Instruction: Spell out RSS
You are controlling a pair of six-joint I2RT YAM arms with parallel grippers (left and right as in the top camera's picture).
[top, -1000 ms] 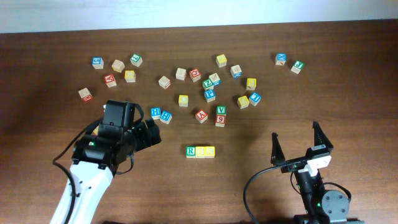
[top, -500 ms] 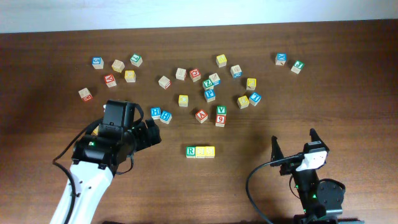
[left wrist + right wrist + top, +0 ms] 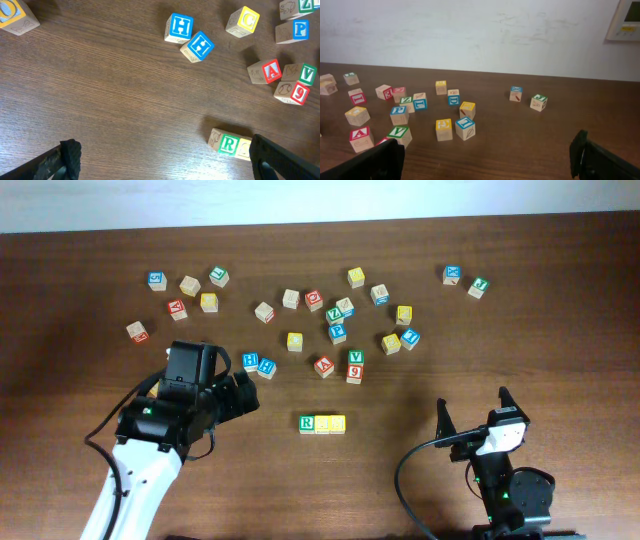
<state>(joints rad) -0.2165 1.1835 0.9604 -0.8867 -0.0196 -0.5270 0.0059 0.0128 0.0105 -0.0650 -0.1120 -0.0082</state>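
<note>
**Status**

1. Task items: the R cube [image 3: 307, 422] and the 2 yellow cubes [image 3: 337, 423] lie on the table [image 3: 300, 490] in 1 straight row, each touching the next. The row sits near the front centre, well apart from the loose cubes [image 3: 294, 340] scattered behind it. The R cube is at the end nearer the left arm.
2. Left jaws: wide apart and holding nothing. They point toward the row from beside the 2 blue H cubes [image 3: 179, 26]. In the left wrist view, 1 finger hides the second yellow cube.
3. Right jaws: wide apart and holding nothing. They stand well clear of the row on its other side. The row does not appear in the right wrist view.

**Step in hand**

Judged from the layout, placement is complete and the row is ready for checking. The letters on the yellow faces are too small to read from overhead.

**Next move**

1. No further pick appears necessary.
2. Any retreat of the left arm should pull away from the row, because a sideways sweep could break the contact between cubes.
</note>
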